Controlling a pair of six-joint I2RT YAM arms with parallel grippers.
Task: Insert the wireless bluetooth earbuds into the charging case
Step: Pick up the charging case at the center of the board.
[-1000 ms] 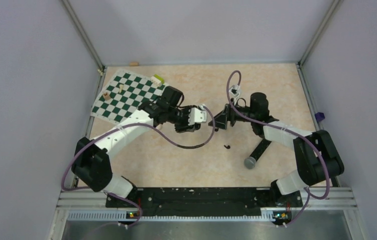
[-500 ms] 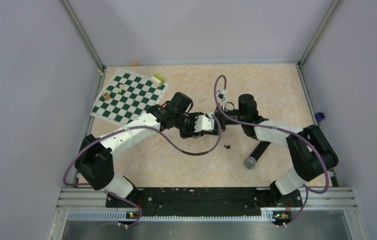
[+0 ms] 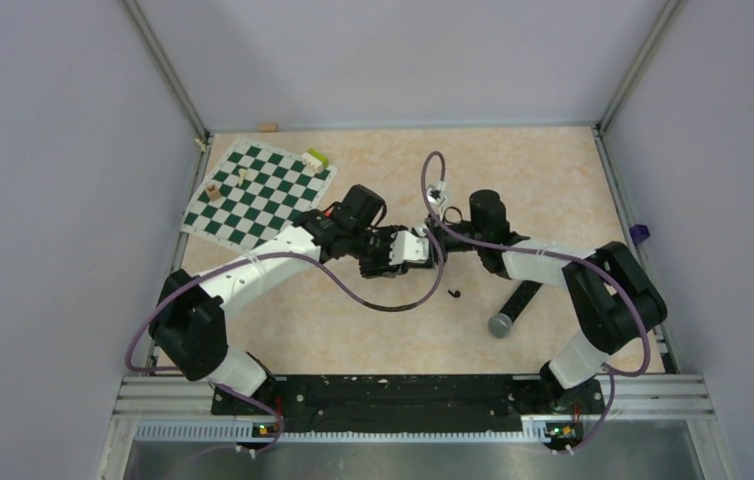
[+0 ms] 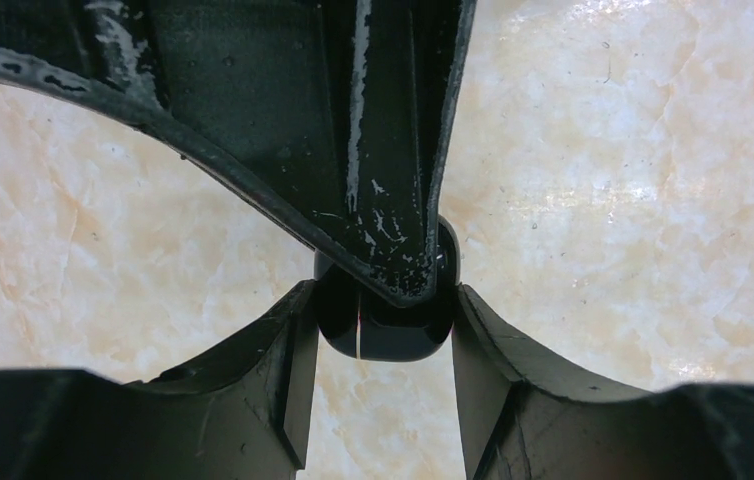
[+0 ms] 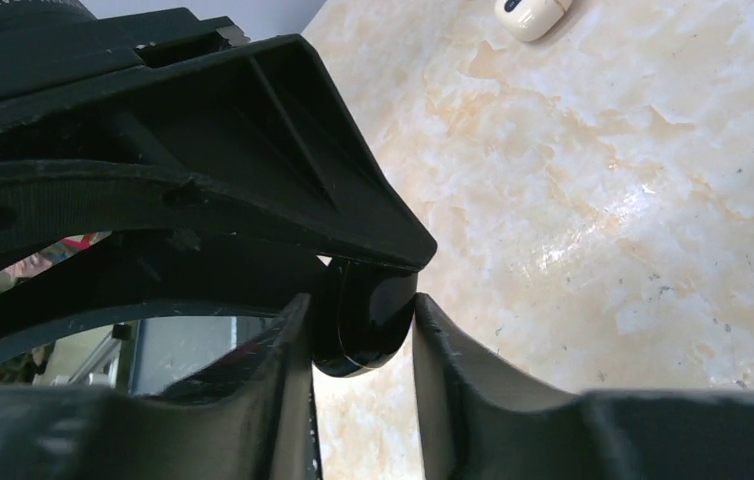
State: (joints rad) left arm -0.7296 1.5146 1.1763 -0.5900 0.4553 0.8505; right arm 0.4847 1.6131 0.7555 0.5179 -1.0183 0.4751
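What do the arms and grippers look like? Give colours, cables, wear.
Both the left arm and right arm have white links between bulky black joints. A purple cable loops loosely along each. The left gripper and right gripper have black, wedge-shaped fingers tapering to flat tips; the right one's are scuffed with pale scratches.

The charging case (image 4: 383, 335) looks glossy plastic (the table (image 4: 603, 150) polished, marble-patterned).
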